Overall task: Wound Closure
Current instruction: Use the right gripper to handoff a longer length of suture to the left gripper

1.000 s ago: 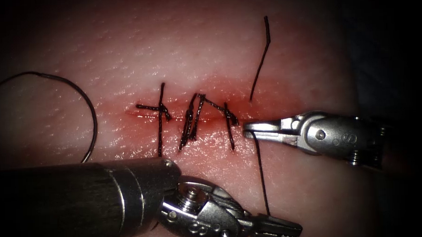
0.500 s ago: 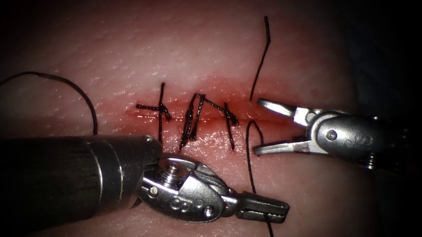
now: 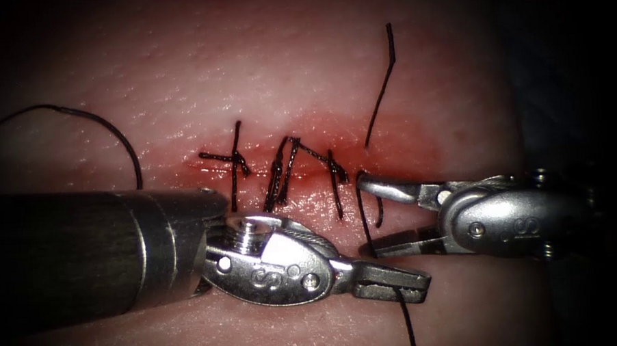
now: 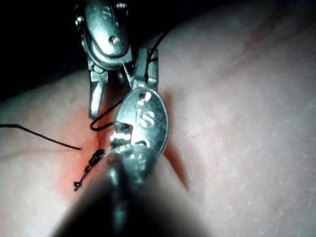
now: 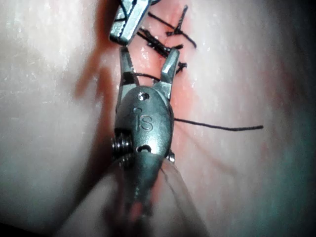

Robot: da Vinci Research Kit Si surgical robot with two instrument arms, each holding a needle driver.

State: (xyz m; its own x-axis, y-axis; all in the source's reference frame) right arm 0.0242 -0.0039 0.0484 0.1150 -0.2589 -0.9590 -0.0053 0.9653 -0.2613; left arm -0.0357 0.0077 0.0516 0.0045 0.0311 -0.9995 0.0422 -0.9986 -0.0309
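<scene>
R tool [image 3: 371, 215] jaws standing spread, straddling thread [image 3: 362, 212] at cut's [image 3: 274, 169] right end, gripping nothing. L tool [image 3: 394, 286] jaws pinching thread at R tool's 6 o'clock. Needle: can't tell where.

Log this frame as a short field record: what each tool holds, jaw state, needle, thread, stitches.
left tool: left arm's tool, jaws shut on the thread
right tool: right arm's tool, jaws open around the thread, holding nothing
needle: cannot be made out
thread: runs from the right end of the cut down into the left tool's jaws; a free tail lies above
stitches: several stitches cross the cut
tissue: tissue, red fluid along the cut
</scene>
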